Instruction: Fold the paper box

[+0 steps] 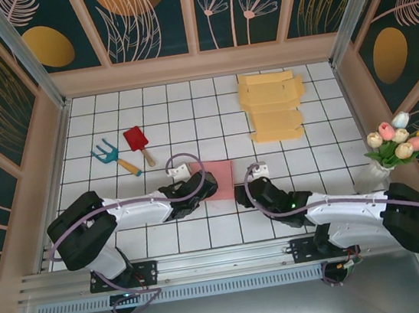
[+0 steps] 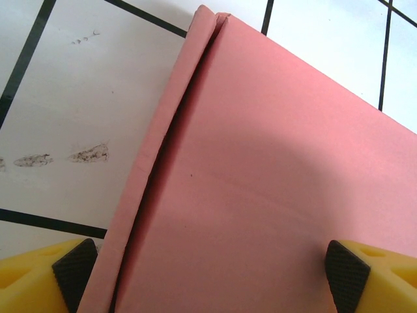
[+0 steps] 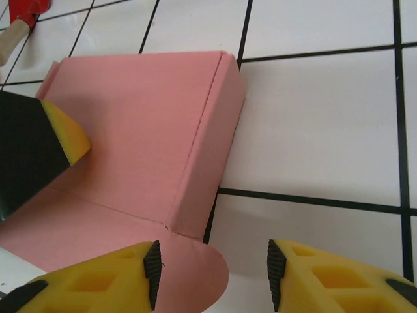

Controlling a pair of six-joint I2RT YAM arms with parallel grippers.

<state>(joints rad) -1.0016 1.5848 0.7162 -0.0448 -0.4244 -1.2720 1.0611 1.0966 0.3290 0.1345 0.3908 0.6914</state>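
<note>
The pink paper box [image 1: 218,177] lies partly folded on the white tiled table [image 1: 187,105], between the two arms. My left gripper [image 1: 207,190] is over its near left part. In the left wrist view the box [image 2: 260,176] has a raised side wall on the left, and the left gripper [image 2: 210,277] stands wide open, one pad by that wall and the other over the panel. In the right wrist view the box [image 3: 143,130] has a folded right wall. A rounded pink flap [image 3: 199,274] lies between the fingers of my open right gripper [image 3: 212,277], close to the left pad, with a clear gap on the right.
A flat yellow box blank [image 1: 272,106] lies at the back right. A red shovel [image 1: 138,143] and a blue rake [image 1: 113,157] lie at the left. A vase of tulips [image 1: 401,143] stands at the right edge. Wooden walls ring the table.
</note>
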